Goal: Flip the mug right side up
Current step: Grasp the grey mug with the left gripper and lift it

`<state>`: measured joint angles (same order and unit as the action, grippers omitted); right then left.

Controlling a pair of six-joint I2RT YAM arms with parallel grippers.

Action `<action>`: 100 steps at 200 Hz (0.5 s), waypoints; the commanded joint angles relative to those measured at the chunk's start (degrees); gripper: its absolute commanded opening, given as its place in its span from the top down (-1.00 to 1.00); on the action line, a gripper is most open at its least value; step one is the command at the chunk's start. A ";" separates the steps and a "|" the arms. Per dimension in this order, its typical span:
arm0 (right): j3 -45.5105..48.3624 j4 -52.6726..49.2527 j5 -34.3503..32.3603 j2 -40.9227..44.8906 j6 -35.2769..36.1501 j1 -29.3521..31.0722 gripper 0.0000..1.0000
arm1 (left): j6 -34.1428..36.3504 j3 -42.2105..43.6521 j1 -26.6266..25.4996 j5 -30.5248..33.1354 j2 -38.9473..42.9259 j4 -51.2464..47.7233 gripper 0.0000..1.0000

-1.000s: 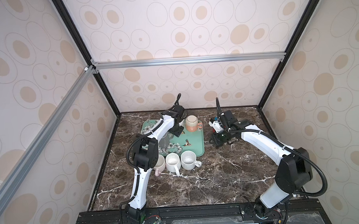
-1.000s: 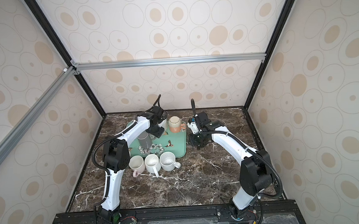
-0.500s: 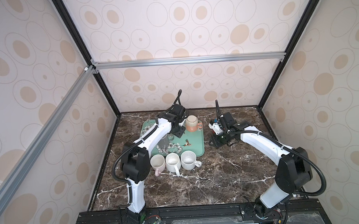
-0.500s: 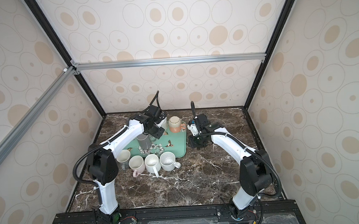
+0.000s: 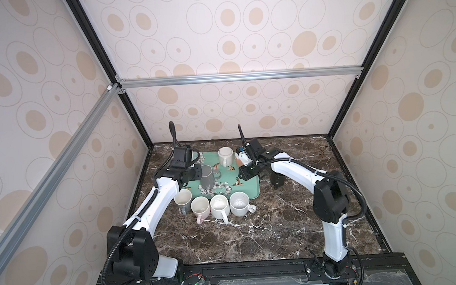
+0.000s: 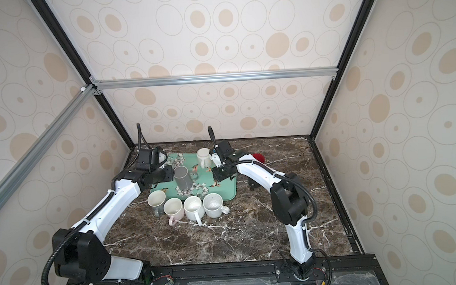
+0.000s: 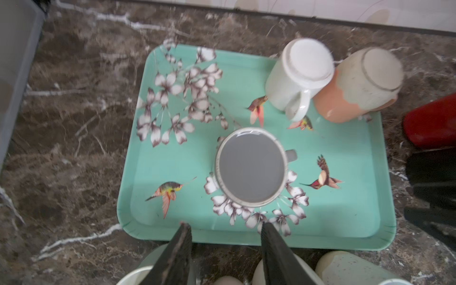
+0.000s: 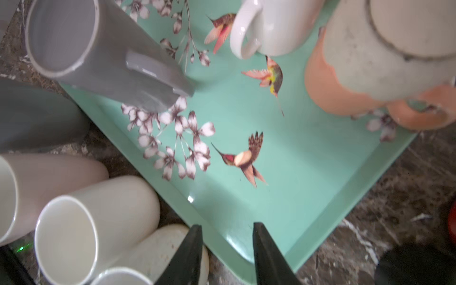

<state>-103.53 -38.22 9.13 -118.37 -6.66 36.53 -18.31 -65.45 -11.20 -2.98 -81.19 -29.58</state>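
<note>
grey mug [image 5: 207, 179] on green tray [image 5: 251, 191], dark marble tabletop [image 5: 253, 235], spotted walls [image 5: 243, 40]

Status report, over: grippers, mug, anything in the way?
Left gripper and right gripper open, empty. Grey ceramic mug upside down on mint-green floral tray, ungrasped. White ceramic mug and peach mug inverted nearby, not touching it.

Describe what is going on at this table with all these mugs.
Two robot arms are working over a green tray on a marble table. Three mugs stand upside down on the tray: a grey mug, a white mug and a peach mug. The left end effector hovers open by the grey mug, holding nothing. The right end effector is open over the tray's edge, also empty. In front of the tray, four mugs stand upright in a row on the table.
</note>
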 commanded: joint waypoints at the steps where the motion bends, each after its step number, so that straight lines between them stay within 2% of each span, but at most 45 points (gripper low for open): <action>1: -8.60 -1.43 -4.52 -5.37 -2.51 0.98 0.24 | -1.02 2.68 2.01 -6.22 1.97 4.64 0.11; 37: -22.62 -2.82 -2.63 -15.54 -3.45 2.06 0.27 | 1.41 5.38 2.58 -9.82 1.70 7.54 0.19; 100: -34.98 0.15 2.03 -26.40 -0.75 3.35 0.26 | 3.84 7.65 3.98 -11.41 -2.60 10.69 0.22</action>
<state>-134.26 -38.30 8.32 -142.21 -8.82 39.18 -16.71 -57.98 -8.08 -12.88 -82.08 -21.32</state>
